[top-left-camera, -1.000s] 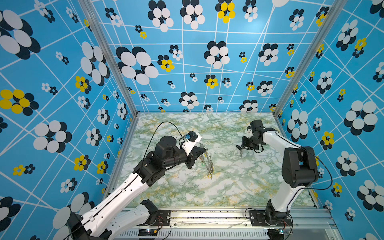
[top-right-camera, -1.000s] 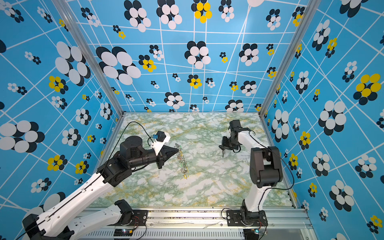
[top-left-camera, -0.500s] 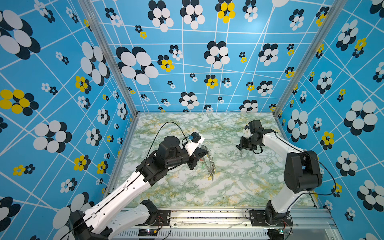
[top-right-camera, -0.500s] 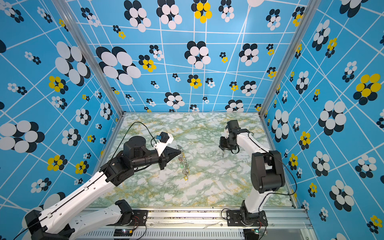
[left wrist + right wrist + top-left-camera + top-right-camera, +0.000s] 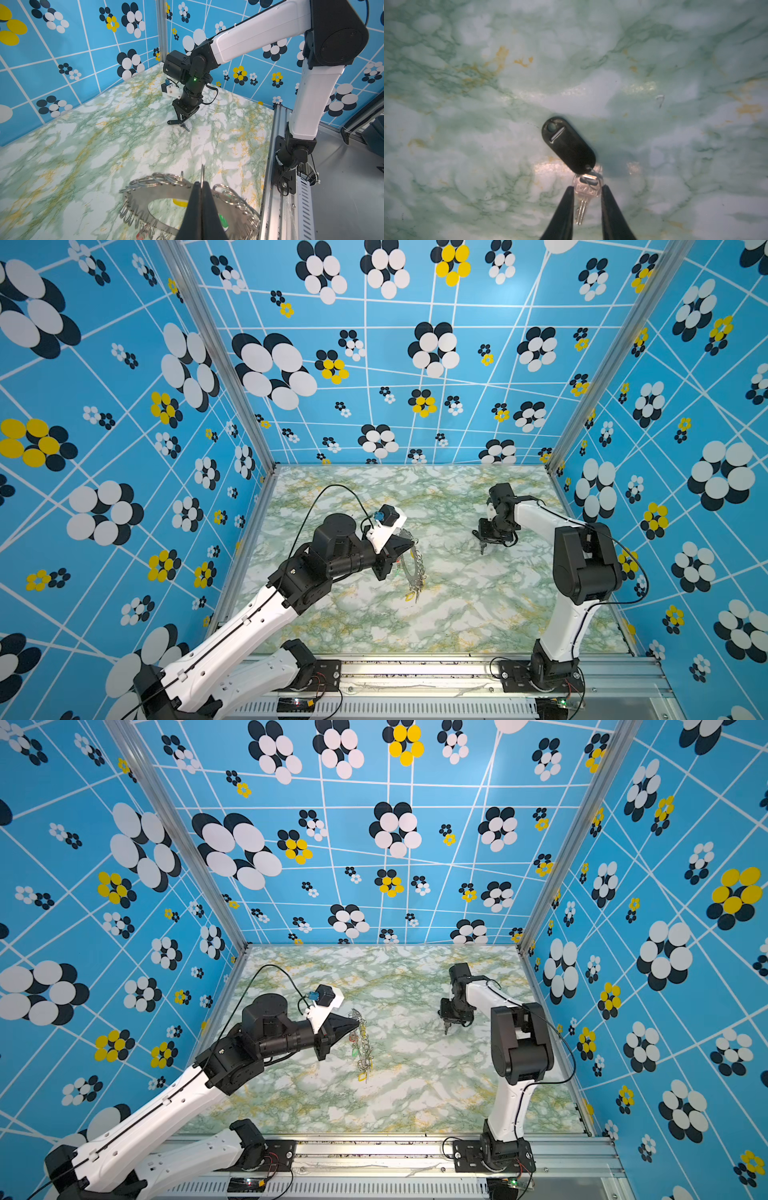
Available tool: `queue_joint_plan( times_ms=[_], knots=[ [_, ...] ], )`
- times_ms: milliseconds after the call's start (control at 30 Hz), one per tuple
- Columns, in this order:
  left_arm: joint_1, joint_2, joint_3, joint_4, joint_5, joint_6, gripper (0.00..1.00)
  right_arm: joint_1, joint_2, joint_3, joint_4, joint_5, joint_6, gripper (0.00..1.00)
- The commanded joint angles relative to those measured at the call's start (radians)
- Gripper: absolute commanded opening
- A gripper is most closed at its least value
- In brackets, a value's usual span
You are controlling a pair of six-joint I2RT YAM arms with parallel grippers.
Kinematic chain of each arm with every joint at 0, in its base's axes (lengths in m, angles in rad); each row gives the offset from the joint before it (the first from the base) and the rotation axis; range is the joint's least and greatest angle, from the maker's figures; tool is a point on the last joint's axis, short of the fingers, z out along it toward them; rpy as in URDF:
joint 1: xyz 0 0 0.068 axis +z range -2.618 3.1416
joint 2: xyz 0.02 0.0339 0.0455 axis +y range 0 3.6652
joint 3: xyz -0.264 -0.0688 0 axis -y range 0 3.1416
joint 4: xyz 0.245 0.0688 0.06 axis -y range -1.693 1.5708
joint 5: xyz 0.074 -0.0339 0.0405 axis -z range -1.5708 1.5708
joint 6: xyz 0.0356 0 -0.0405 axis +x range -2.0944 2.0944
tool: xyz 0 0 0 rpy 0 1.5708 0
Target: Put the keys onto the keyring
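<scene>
One key, blade toward right gripper

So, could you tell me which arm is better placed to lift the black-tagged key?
Right: the right gripper has its jaws against the key on the table; the left gripper is busy, shut on the keyring.

Blue wall panels printed with black, white and yellow flower clusters and crossing white lines enclose three sides, meeting at silver aluminium posts. The counter is glossy green-and-white marble (yellow veins run through it), edged in front by a metal rail
</scene>
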Motion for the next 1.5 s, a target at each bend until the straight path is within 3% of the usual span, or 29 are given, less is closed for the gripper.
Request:
queue_joint_plan(
  times_ms=[0, 867, 1467],
  knots=[
    [-0.004, -0.022, 0.021, 0.030, -0.005, 0.020, 0.00, -0.013, -0.012, 0.001, -0.012, 0.023, -0.016, 0.25],
    [-0.004, -0.040, 0.010, 0.015, -0.022, 0.014, 0.00, -0.048, 0.034, -0.002, 0.016, -0.035, 0.013, 0.14],
    [-0.004, -0.053, 0.013, 0.002, -0.028, 0.014, 0.00, -0.062, -0.025, -0.059, 0.075, -0.100, 0.047, 0.21]
  ],
)
